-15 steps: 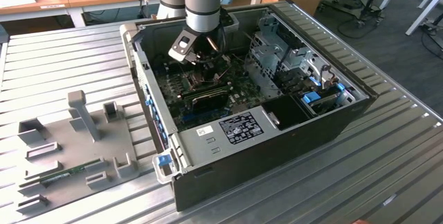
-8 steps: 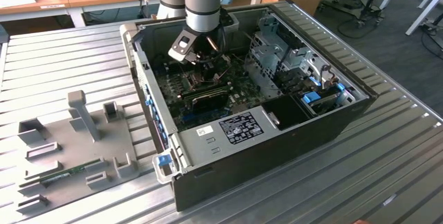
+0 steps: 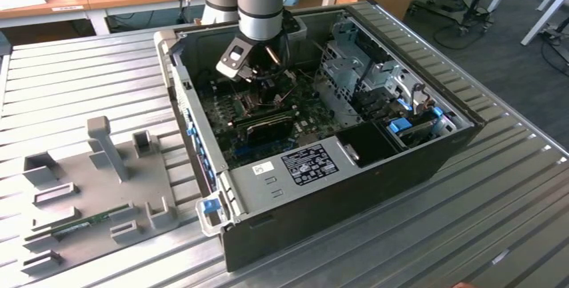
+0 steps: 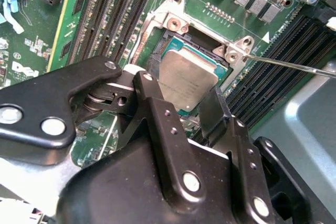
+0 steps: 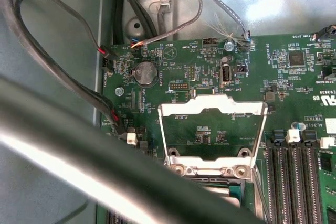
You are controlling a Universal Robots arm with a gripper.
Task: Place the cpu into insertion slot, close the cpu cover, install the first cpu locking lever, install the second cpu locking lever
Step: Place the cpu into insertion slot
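In the second wrist view the cpu (image 4: pixel 189 74), a pale silver-tan square chip, sits at the insertion slot (image 4: pixel 181 38), a dark socket in a silver frame on the green board. My gripper (image 4: pixel 178 92) is shut on the cpu, with one black finger (image 4: pixel 149 98) at each side of its near edge. The cpu cover (image 5: pixel 212 108), a silver frame plate with a square window, stands swung up and open in the first wrist view. A thin wire locking lever (image 4: pixel 294 66) juts out past the socket corner. In the exterior view my gripper (image 3: pixel 260 83) is low inside the open computer case (image 3: pixel 356 161).
Long black memory slots (image 4: pixel 118 19) flank the socket on both sides. Cables (image 5: pixel 58 72) run along the case wall, and a grey drive cage (image 3: pixel 360 68) stands to the exterior view's right. A grey fixture tray (image 3: pixel 98 188) lies on the slatted table at the exterior view's left.
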